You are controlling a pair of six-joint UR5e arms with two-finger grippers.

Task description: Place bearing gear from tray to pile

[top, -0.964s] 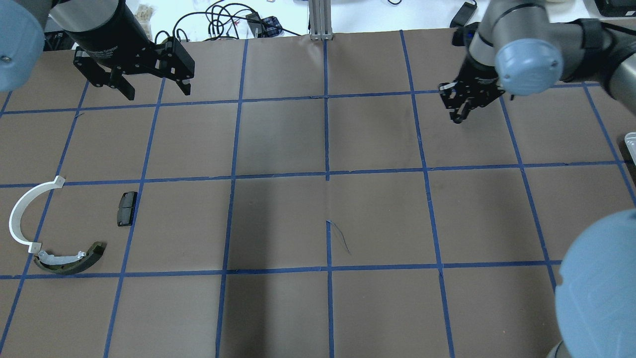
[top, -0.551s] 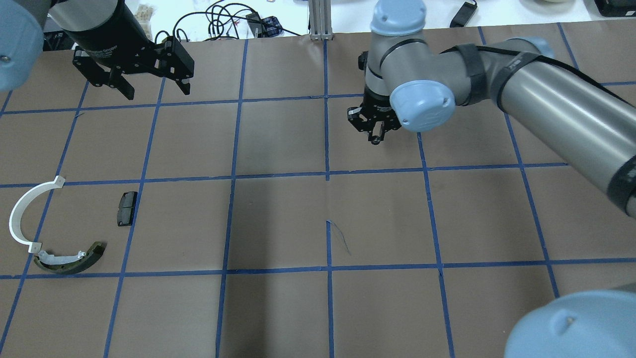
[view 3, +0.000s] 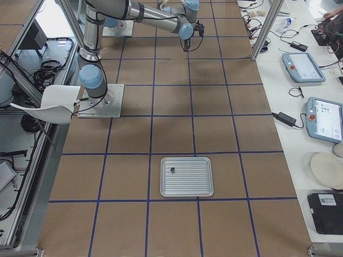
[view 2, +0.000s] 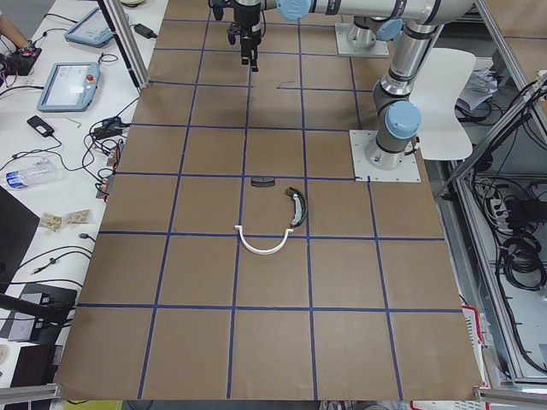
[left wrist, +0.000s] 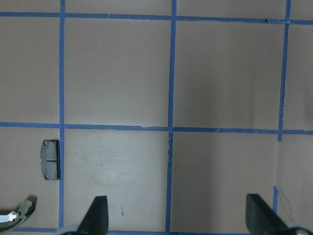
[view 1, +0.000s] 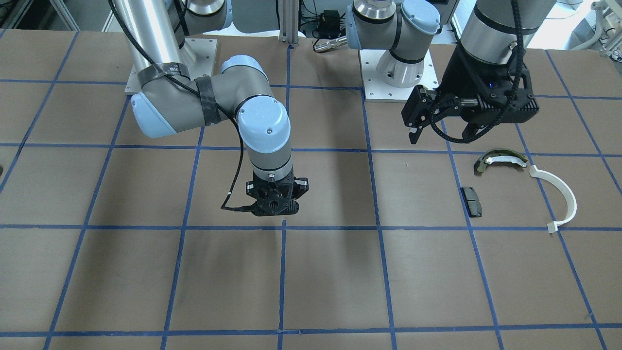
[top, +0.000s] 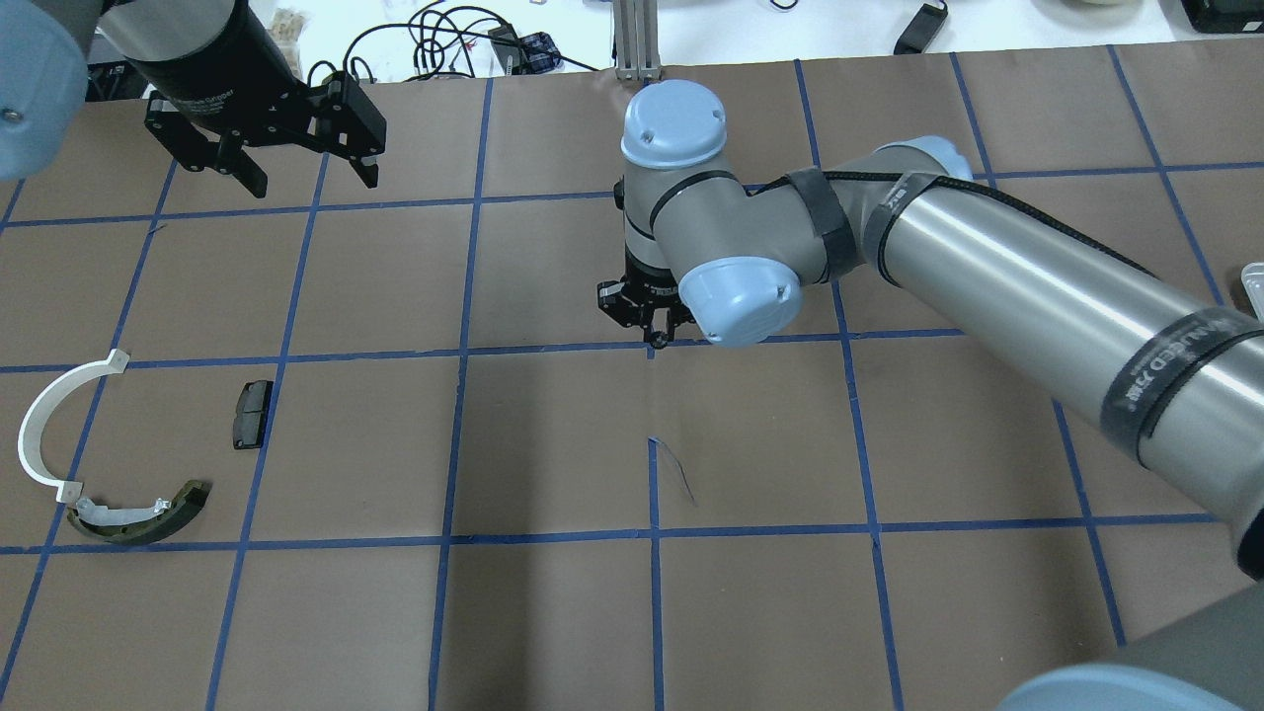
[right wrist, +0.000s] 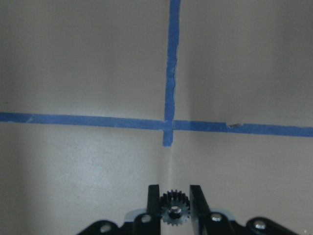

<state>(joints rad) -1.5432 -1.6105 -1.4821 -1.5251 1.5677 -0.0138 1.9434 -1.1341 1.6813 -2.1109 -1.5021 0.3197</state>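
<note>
Pile (top: 252, 415) lies by the left edge of the table (top: 553, 444). Left gripper (top: 314, 183) hangs near the far-left corner, jaws spread, empty. Right gripper (top: 657, 334) is over table centre, clamped on the gear (right wrist: 175, 211). Advice: carry the gear leftward high, lower it beside the pile, and steer clear of the left gripper.

This is a robotics lab. Two grey-and-blue robot arms (view 1: 209, 97) are bolted through metal base plates (view 3: 112, 104) onto a wide surface (view 3: 171, 134), which is papered in brown and ruled into squares with blue tape (view 1: 146, 227). Aluminium frame posts (view 3: 265, 33) rise at the surface's edge. Just beside the surface, a white bench (view 3: 278, 80) carries teach pendants (view 3: 303, 65), a power brick (view 3: 284, 119) and loose cables (view 2: 102, 128). On the surface's other side are a white chair (view 2: 449, 102) and cable bundles (view 2: 517, 248).
</note>
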